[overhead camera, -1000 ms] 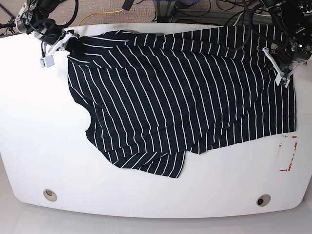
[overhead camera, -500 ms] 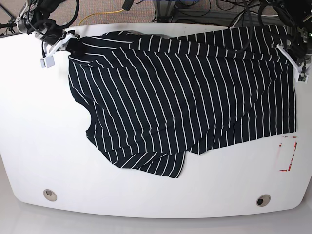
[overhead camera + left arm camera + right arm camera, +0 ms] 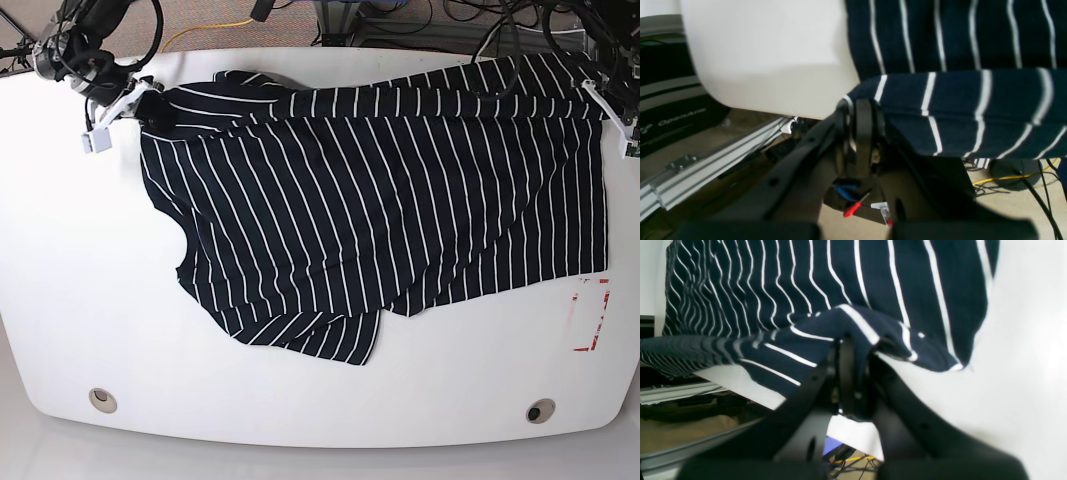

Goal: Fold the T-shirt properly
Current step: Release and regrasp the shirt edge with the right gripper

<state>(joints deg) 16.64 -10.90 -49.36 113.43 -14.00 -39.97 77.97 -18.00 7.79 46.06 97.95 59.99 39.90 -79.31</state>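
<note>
The T-shirt (image 3: 380, 200), dark navy with thin white stripes, lies spread over the white table (image 3: 80, 280), its lower left part folded under. At the far right corner my left gripper (image 3: 598, 92) is shut on the shirt's upper edge. The left wrist view shows that gripper (image 3: 862, 110) pinching a lifted fold of the T-shirt (image 3: 973, 110) past the table's edge. At the far left my right gripper (image 3: 140, 100) is shut on the other upper corner. In the right wrist view the right gripper (image 3: 853, 346) has the bunched T-shirt (image 3: 840, 290) between its fingers.
A red-and-white marking (image 3: 590, 315) sits on the table's right side below the shirt. Two round holes (image 3: 101, 399) (image 3: 540, 410) lie near the front edge. Cables and a yellow cord (image 3: 215, 30) run behind the table. An aluminium rail (image 3: 706, 160) passes below the table edge.
My left gripper has drawn the shirt's upper right edge back and outward to the far corner, pulling the top edge tauter. The right gripper has shifted only slightly forward.
</note>
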